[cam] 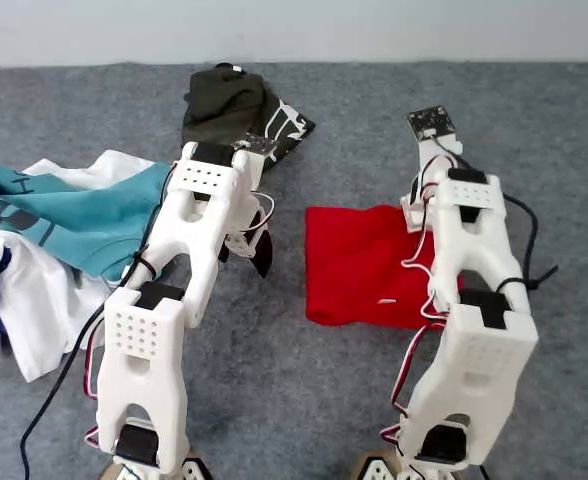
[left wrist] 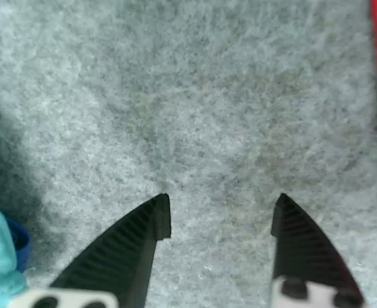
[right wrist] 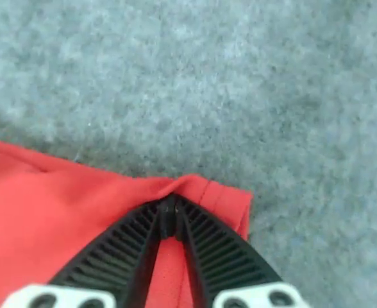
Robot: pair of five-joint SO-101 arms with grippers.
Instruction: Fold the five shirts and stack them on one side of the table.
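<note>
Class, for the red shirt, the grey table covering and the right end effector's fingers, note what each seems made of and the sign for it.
The red shirt: soft matte fabric; it puckers where pinched and shows a stitched hem. The grey table covering: likely felt or low carpet, fuzzy mottled fibres. The fingers of the right end effector: probably hard black plastic, matte, ridged.

The grey table (cam: 274, 380) holds a red shirt (cam: 359, 265), a dark shirt (cam: 224, 105), a teal shirt (cam: 84, 215) and white shirts (cam: 24, 300).

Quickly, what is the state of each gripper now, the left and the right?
Left gripper: open, holding nothing, above the grey mat.
Right gripper: closed on the edge of the red shirt.
</note>
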